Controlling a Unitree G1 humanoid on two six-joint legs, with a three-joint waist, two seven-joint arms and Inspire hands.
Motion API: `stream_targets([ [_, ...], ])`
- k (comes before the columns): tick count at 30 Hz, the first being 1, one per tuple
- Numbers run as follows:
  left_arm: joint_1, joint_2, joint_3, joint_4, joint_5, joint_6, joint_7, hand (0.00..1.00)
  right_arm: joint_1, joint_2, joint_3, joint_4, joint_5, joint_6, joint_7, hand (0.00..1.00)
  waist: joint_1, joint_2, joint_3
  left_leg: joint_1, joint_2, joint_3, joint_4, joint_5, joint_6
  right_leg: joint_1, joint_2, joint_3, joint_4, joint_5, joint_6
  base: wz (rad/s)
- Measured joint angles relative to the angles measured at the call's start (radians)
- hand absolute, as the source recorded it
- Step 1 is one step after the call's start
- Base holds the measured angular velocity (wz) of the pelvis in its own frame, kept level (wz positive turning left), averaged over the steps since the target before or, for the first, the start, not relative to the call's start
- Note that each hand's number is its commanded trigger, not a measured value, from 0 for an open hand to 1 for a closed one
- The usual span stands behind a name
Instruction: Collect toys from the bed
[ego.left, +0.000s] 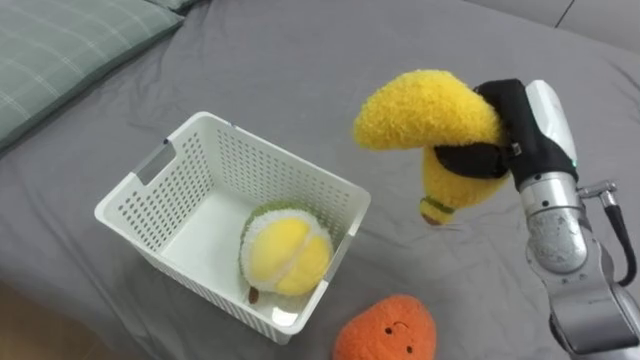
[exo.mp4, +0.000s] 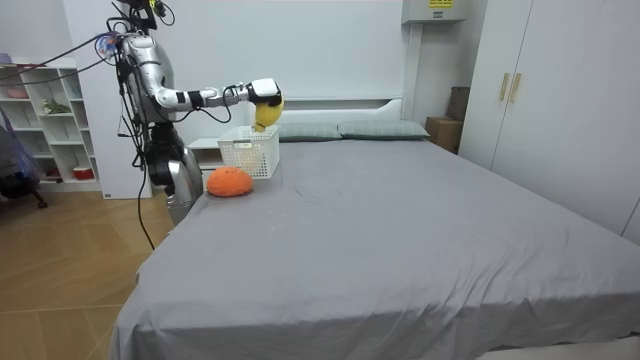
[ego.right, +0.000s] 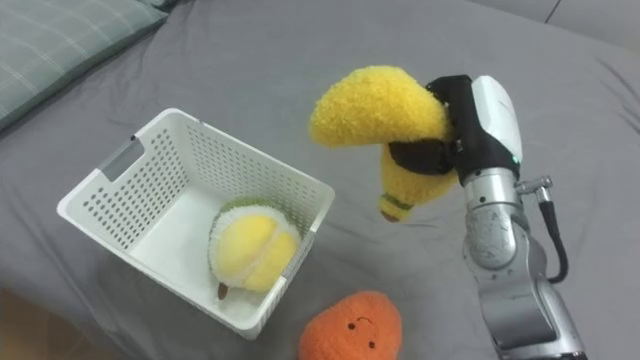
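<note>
- The right robot hand (ego.left: 518, 128) is grasping a yellow banana toy (ego.left: 420, 108), its fingers curling round it, and is holding it in the air just right of the white basket (ego.left: 262, 150).
- A round yellow-and-green toy (ego.left: 285, 252) is lying in the basket's near right corner.
- An orange toy (ego.left: 385, 328) is sitting on the grey bed (ego.left: 300, 60), near the basket's right corner.
- A green pillow (ego.left: 60, 45) is lying far left.
</note>
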Motion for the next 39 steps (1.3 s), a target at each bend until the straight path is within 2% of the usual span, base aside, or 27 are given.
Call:
stream_targets([
  [5, 0.001, -0.006, 0.017, -0.001, 0.038, 0.009, 0.006, 0.00, -0.022, 0.004, 0.072, -0.055, -0.009, 0.006, 0.036, 1.00, 0.029, -0.005, -0.0032, 0.001, 0.000, 0.001, 0.001, -0.002, 0.001, 0.001, -0.001, 0.000, 0.000, 0.001, 0.002, 0.00],
  [9, 0.002, -0.007, 0.026, 0.004, 0.040, 0.030, 0.005, 0.00, -0.069, 0.009, 0.137, -0.056, -0.011, 0.048, 0.089, 1.00, 0.055, -0.006, -0.0039, 0.002, -0.001, -0.002, 0.003, -0.002, 0.001, 0.004, -0.002, -0.001, 0.000, 0.001, 0.002, 0.01],
  [12, 0.001, -0.007, 0.012, 0.003, 0.039, 0.043, 0.004, 0.00, -0.092, 0.035, 0.187, -0.055, -0.012, 0.064, 0.136, 1.00, 0.060, -0.005, -0.0031, 0.002, -0.002, -0.012, 0.008, -0.003, 0.001, 0.010, -0.003, -0.003, 0.000, 0.001, 0.002, 0.08],
  [17, 0.001, -0.007, 0.010, -0.012, 0.041, 0.044, -0.006, 0.00, -0.102, 0.090, 0.255, -0.050, -0.037, 0.074, 0.165, 1.00, 0.092, -0.010, -0.0045, -0.015, -0.003, -0.022, 0.016, -0.010, 0.000, 0.001, -0.003, -0.005, 0.000, 0.001, 0.002, 0.04],
  [18, 0.002, -0.007, 0.010, -0.014, 0.041, 0.047, -0.009, 0.00, -0.102, 0.101, 0.267, -0.050, -0.037, 0.080, 0.174, 0.97, 0.105, -0.012, -0.0049, -0.015, -0.003, -0.022, 0.016, -0.010, 0.000, 0.001, -0.004, -0.006, 0.000, 0.001, 0.002, 0.00],
  [19, 0.002, -0.007, 0.010, -0.021, 0.041, 0.051, -0.011, 0.00, -0.103, 0.107, 0.278, -0.050, -0.037, 0.085, 0.182, 0.82, 0.110, -0.013, -0.0042, -0.015, -0.004, -0.023, 0.017, -0.010, 0.000, 0.001, -0.004, -0.008, 0.000, 0.001, 0.002, 0.00],
  [20, 0.002, -0.007, 0.010, -0.022, 0.041, 0.051, -0.011, 0.00, -0.105, 0.108, 0.285, -0.050, -0.037, 0.087, 0.187, 0.62, 0.113, -0.013, -0.0036, -0.016, -0.004, -0.025, 0.018, -0.010, 0.000, 0.001, -0.004, -0.010, 0.000, 0.001, 0.002, 0.07],
  [21, 0.001, -0.007, 0.012, -0.022, 0.051, 0.052, -0.012, 0.00, -0.105, 0.115, 0.288, -0.049, -0.037, 0.087, 0.197, 0.25, 0.121, -0.014, -0.0032, -0.017, -0.005, -0.028, 0.020, -0.010, 0.000, 0.001, -0.004, -0.015, 0.000, 0.001, 0.003, 0.07],
  [22, 0.001, -0.007, 0.013, -0.022, 0.059, 0.052, -0.013, 0.00, -0.105, 0.117, 0.288, -0.049, -0.037, 0.087, 0.199, 0.07, 0.127, -0.014, -0.0031, -0.018, -0.005, -0.029, 0.021, -0.010, 0.000, 0.001, -0.004, -0.016, 0.000, 0.002, 0.003, 0.05],
  [23, 0.001, -0.007, 0.013, -0.023, 0.071, 0.053, -0.019, 0.00, -0.110, 0.118, 0.288, -0.045, -0.037, 0.087, 0.199, 0.00, 0.138, -0.014, -0.0027, -0.018, -0.006, -0.029, 0.022, -0.010, 0.001, 0.001, -0.004, -0.017, -0.001, 0.002, 0.003, 0.00],
  [28, 0.004, -0.007, 0.013, -0.041, 0.078, 0.079, -0.025, 0.00, -0.134, 0.126, 0.288, 0.008, -0.047, 0.089, 0.198, 0.00, 0.152, -0.014, -0.0024, -0.024, -0.008, -0.033, 0.020, -0.012, 0.003, -0.001, -0.003, -0.017, -0.002, 0.002, 0.004, 0.01],
  [39, 0.001, -0.008, 0.013, -0.044, 0.080, 0.093, -0.022, 0.00, -0.134, 0.136, 0.287, 0.063, -0.047, 0.105, 0.191, 0.00, 0.158, -0.013, -0.0006, -0.037, -0.013, -0.052, 0.034, -0.012, 0.003, 0.001, -0.003, -0.036, -0.005, 0.001, 0.006, 0.05],
])
